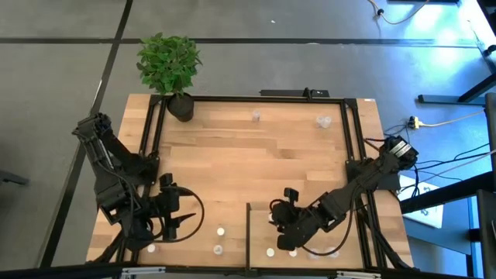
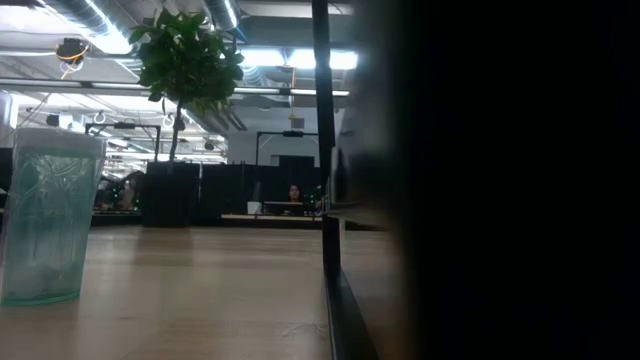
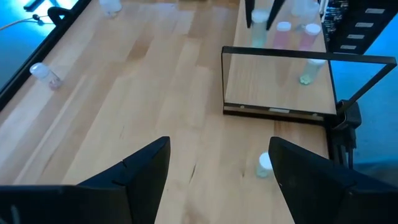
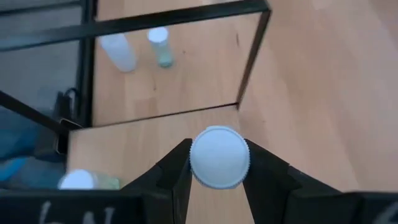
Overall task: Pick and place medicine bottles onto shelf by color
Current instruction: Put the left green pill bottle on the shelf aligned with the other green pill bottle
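My right gripper is shut on a white-capped medicine bottle over the far left part of the shelf, a pale panel with a thin black edge. In the high view this gripper is at the table's near right. Two bottles, one greenish and one whitish, stand on the tabletop left of the shelf. My left gripper hangs open above the table's near left, holding nothing. A white-capped bottle stands on the tabletop beyond it. My right gripper pinches the bottle's round white cap, at its ribbed rim, between the two fingers. The fingers slant down from the table's right side. The cap faces the camera and hides the bottle's body, so I cannot tell whether the bottle rests on anything.
A potted plant stands at the far left corner. Loose bottles stand near the front edge and at the far side. A translucent green bottle stands close in the low view. A black frame borders the table.
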Action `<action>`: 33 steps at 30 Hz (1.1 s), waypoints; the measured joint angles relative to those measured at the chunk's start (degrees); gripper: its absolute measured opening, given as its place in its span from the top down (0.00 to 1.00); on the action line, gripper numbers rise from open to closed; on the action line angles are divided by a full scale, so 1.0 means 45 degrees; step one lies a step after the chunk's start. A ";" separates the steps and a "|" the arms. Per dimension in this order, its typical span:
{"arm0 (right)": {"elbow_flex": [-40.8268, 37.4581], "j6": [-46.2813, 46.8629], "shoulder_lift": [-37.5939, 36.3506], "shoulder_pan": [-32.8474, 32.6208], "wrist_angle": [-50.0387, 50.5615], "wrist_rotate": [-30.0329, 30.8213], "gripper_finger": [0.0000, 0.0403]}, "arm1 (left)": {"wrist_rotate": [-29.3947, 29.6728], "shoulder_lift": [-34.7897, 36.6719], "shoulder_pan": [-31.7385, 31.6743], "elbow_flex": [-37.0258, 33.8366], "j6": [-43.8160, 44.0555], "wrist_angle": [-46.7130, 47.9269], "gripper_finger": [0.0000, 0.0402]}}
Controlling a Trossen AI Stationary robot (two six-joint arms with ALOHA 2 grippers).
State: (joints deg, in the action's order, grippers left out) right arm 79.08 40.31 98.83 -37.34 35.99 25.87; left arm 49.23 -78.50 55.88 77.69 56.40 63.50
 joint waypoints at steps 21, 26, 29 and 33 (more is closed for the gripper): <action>-0.2235 -0.0363 0.0005 -0.0818 -0.3209 -0.0102 0.69 | -0.0155 -0.0017 0.0066 -0.1569 -0.0803 -0.3375 0.34; -0.2252 -0.0392 0.0009 -0.0934 -0.3260 -0.0097 0.69 | -0.0505 -0.0015 0.0257 -0.1947 -0.3144 -0.5480 0.34; -0.2252 -0.0392 0.0078 -0.0929 -0.3338 -0.0094 0.69 | -0.0930 -0.0017 0.0253 -0.1982 -0.3661 -0.5956 0.34; -0.2252 -0.0784 0.0424 -0.0934 -0.3472 -0.0130 0.69 | -0.1451 -0.0015 0.0134 -0.1987 -0.4750 -0.6571 0.34</action>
State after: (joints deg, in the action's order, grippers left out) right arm 68.95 36.78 100.73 -41.54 20.37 25.28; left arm 42.70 -78.56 56.48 68.75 35.02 33.93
